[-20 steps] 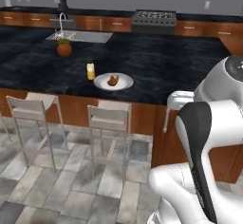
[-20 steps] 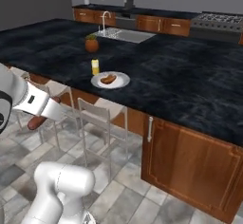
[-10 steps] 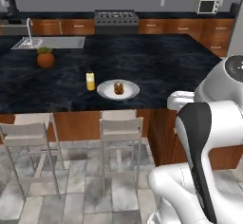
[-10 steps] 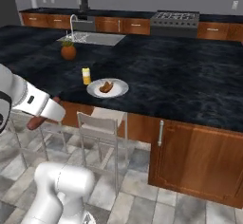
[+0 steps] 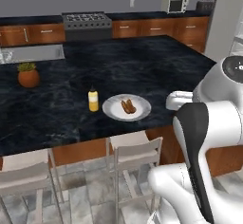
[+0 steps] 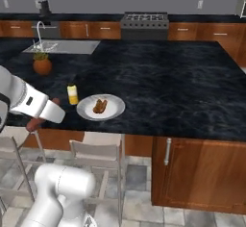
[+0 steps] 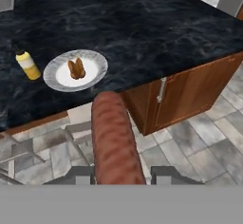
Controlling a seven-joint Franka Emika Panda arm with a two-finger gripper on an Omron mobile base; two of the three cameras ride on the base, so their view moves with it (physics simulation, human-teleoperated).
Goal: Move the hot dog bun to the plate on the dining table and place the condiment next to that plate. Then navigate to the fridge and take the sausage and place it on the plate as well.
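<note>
On the dining table (image 5: 156, 66) in the left base view the hot dog bun (image 5: 127, 106) lies on the plate (image 5: 114, 110) with the condiment (image 5: 93, 99) just beside it, likewise from the right base view, while the hand view has the gripper (image 7: 117, 174) clamped on the sausage (image 7: 113, 137), clear of the table's edge.

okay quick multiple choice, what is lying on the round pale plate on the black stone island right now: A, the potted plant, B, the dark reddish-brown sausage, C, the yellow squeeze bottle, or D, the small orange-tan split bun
D: the small orange-tan split bun lies on the round pale grey-white plate, while the yellow squeeze bottle stands beside it and the dark reddish-brown sausage is in the gripper.
</note>
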